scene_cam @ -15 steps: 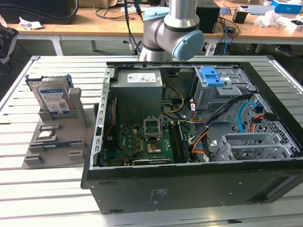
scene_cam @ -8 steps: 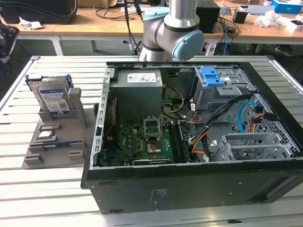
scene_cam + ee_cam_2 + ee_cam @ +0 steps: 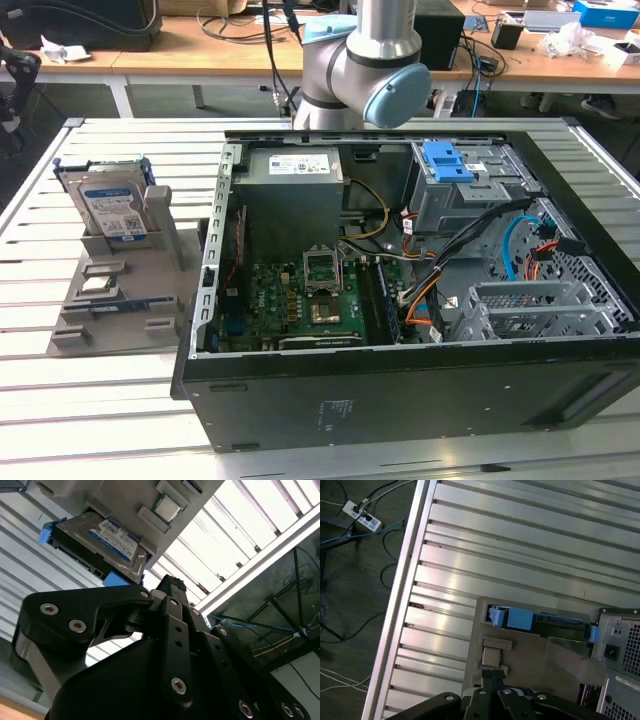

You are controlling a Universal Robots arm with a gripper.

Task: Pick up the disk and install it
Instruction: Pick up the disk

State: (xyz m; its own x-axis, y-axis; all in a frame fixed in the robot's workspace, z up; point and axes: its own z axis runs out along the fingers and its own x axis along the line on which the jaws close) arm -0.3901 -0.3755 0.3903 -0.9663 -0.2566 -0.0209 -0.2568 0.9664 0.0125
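over the grey stand (image 3: 540, 655) on the slatted table (image 3: 520, 545) hovers the gripper (image 3: 491, 677); whether it is wide or narrow cannot be told. the disk (image 3: 112, 212) stands upright in the stand's slot, with a chip (image 3: 97, 283) in a nearby pocket. it is probably best gripped squarely across its top edge. the open computer case (image 3: 400, 385) holds a blue caddy (image 3: 447, 160).

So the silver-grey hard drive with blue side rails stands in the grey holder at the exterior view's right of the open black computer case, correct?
Wrong side. The silver-grey hard drive with blue side rails stands in the grey holder at the exterior view's left of the open black computer case, as the exterior view shows. The rest holds.
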